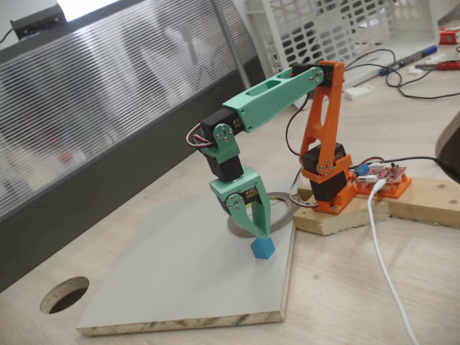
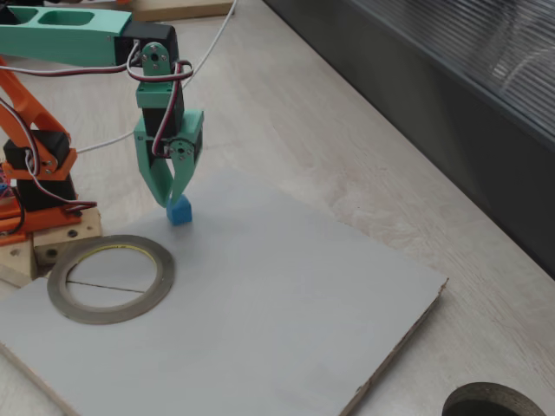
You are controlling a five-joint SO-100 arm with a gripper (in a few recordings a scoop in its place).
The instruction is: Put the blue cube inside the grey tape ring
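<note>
This looks like a hobby electronics workshop or lab bench: a pale wood-grain tabletop (image 1: 338,287) with a round cable hole (image 1: 65,295), a bare red circuit board (image 1: 384,176) on scrap wood blocks (image 1: 424,201), loose cables (image 1: 388,266), pens (image 1: 417,56), and a white plastic crate (image 1: 338,29).

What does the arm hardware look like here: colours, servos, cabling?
Orange printed base and lower link, mint-green upper link with rectangular cut-outs, and a mint-green tool with two tapered fingers. Black servos with silver horn discs sit at the joints. Red, white and black wires loop at the wrist; a white cable runs to a red board by the base.
</note>
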